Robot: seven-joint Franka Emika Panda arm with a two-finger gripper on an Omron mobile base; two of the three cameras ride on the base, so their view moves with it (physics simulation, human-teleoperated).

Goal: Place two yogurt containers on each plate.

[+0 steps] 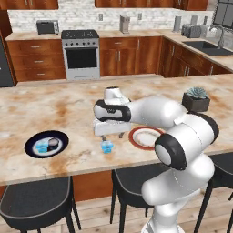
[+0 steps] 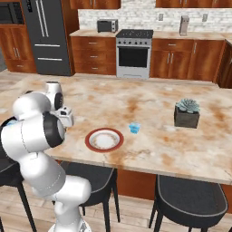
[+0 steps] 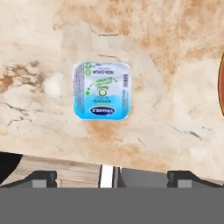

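A light blue yogurt container sits upright on the counter, left of the red-rimmed plate. My gripper hovers just above it, open and holding nothing. In the hand view the same cup lies ahead of my wide-apart gripper, and the red plate's rim shows at the right edge. The black-rimmed plate holds a light blue cup and a dark cup. Another light blue cup stands on the counter just right of the red plate, which has nothing on it.
A potted succulent stands at the counter's right. The counter's front edge runs close to the cup under my hand, with dark stools below it. A stove and cabinets line the far wall.
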